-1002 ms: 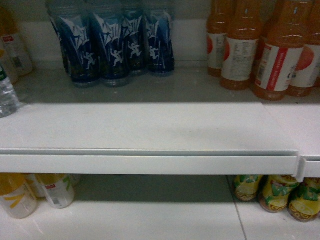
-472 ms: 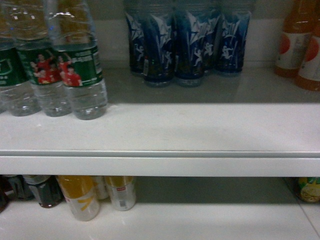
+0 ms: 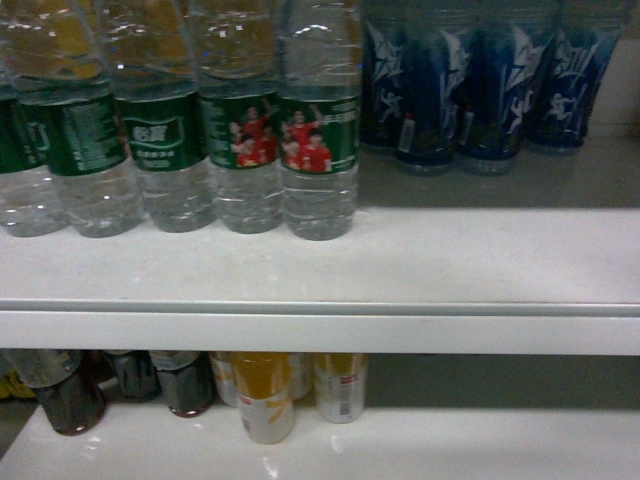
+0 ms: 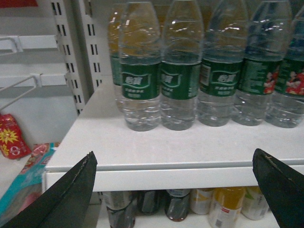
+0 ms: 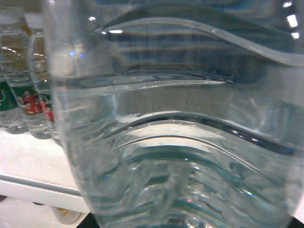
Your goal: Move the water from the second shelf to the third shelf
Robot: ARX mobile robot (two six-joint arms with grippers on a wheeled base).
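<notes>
The left claw (image 4: 173, 190) hangs wide open before the shelf's (image 4: 156, 147) front edge, nothing between its fingers. Only the right wrist view shows a clear ribbed water bottle (image 5: 190, 123) filling the lens; the right claw's own state I cannot tell. The head view shows the water row (image 3: 320, 140) at the shelf's left, blue bottles (image 3: 470, 90) behind right, bare shelf along the front edge.

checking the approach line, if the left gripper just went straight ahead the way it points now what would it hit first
Probably the front row of water bottles on the white shelf. The left gripper is open, its fingers spread wide and low, so the shelf's front edge might come first; depth is unclear.
</notes>
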